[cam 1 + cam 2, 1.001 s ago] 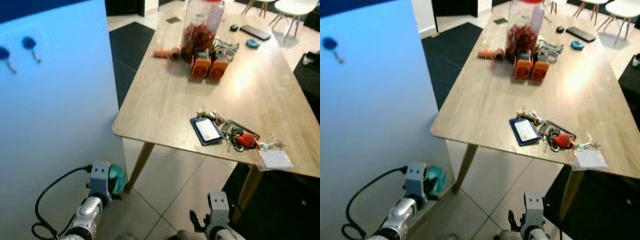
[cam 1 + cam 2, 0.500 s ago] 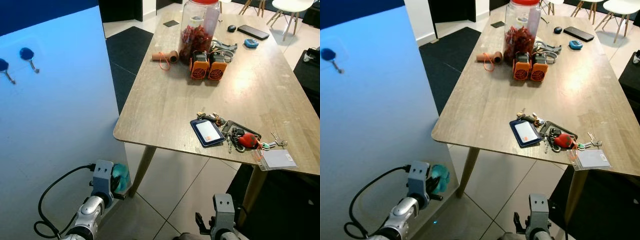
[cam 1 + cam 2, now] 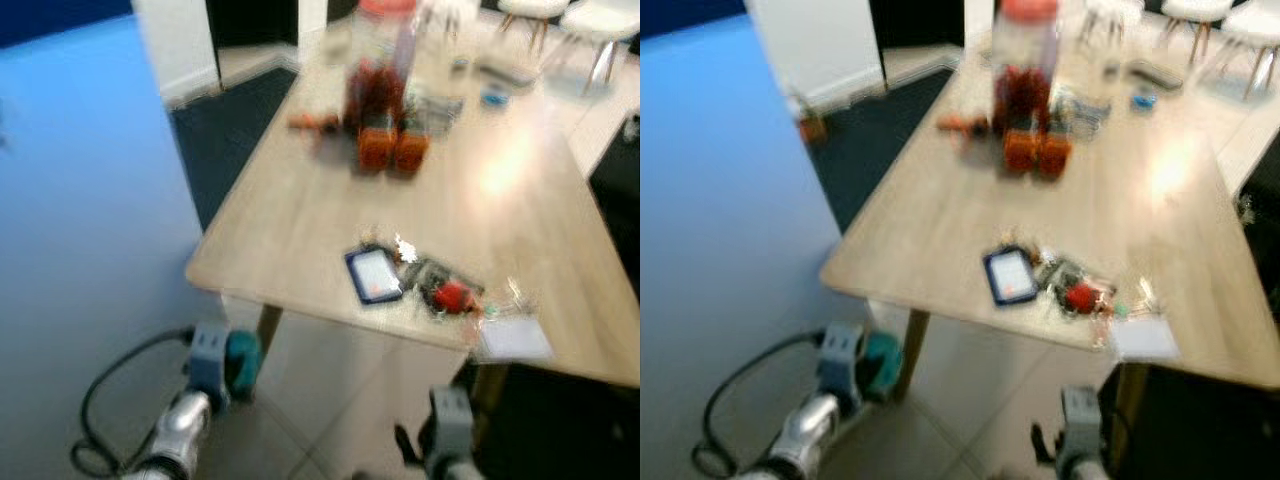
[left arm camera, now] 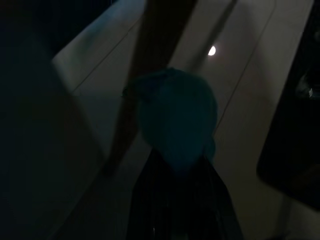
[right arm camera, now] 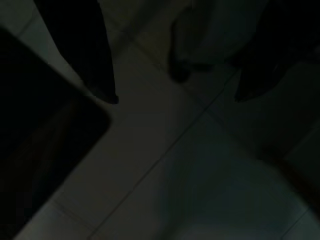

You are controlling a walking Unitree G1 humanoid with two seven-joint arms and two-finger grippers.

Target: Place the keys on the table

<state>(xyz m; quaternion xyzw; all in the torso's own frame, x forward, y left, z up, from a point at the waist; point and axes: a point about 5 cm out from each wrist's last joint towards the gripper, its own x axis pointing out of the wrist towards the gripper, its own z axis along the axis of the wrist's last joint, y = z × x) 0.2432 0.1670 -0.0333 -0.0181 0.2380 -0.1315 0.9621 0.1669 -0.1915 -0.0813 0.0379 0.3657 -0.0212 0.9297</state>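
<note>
My left gripper (image 3: 236, 357) hangs low beside the blue wall, shut on a round teal key tag (image 4: 175, 115); the keys themselves are hidden. It is below and slightly right of the wooden table's near left corner (image 3: 205, 270). On the table near its front edge lie a bunch of keys with a red fob (image 3: 452, 296) and a blue card holder (image 3: 372, 276). My right gripper (image 5: 177, 95) hangs open over the tiled floor, nothing between its fingers. The eye views are blurred.
A tall jar with red contents (image 3: 378, 60) and two orange objects (image 3: 390, 150) stand further back on the table. A white card (image 3: 512, 340) lies at the front right edge. A table leg (image 3: 262, 330) stands close to my left gripper. Dark mat (image 3: 225, 130) beyond.
The whole picture has shifted and blurred, so the camera has moved; the blue hooks on the wall have left the view. Both arms hang much as before.
</note>
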